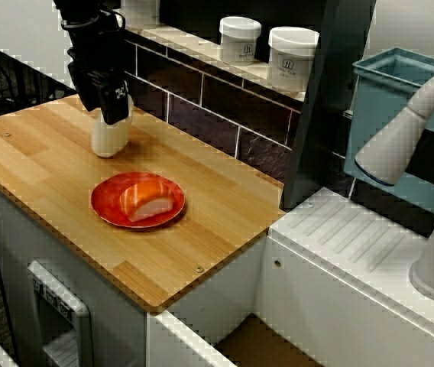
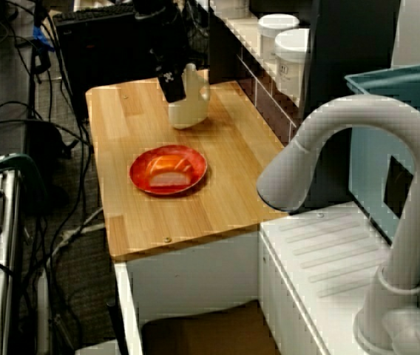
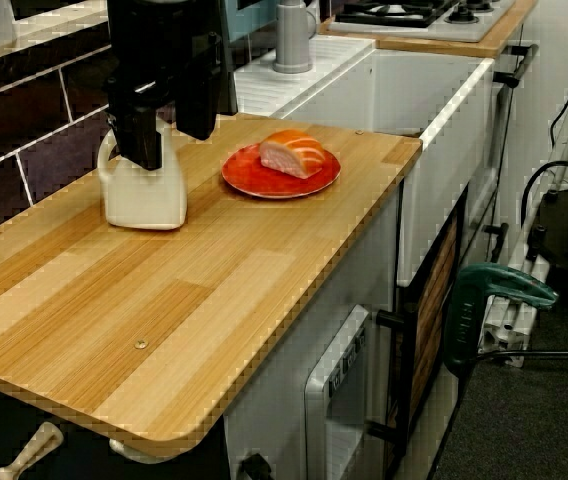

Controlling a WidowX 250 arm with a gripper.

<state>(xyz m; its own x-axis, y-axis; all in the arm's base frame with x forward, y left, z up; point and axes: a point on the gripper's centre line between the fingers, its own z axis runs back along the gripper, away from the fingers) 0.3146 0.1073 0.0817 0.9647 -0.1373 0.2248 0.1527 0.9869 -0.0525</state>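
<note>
Standing upright at the left of the wooden counter, a cream jug is recorded. Just right lies a red plate bearing salmon sushi. Farther right, a white jar is shelved. The gripper is set over the jug's mouth. Its fingers are spread, and whether they clamp it cannot be told.

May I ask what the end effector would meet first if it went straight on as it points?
Most likely the cream jug, standing directly beneath the downward-pointing end effector; whether they already touch is unclear.
</note>
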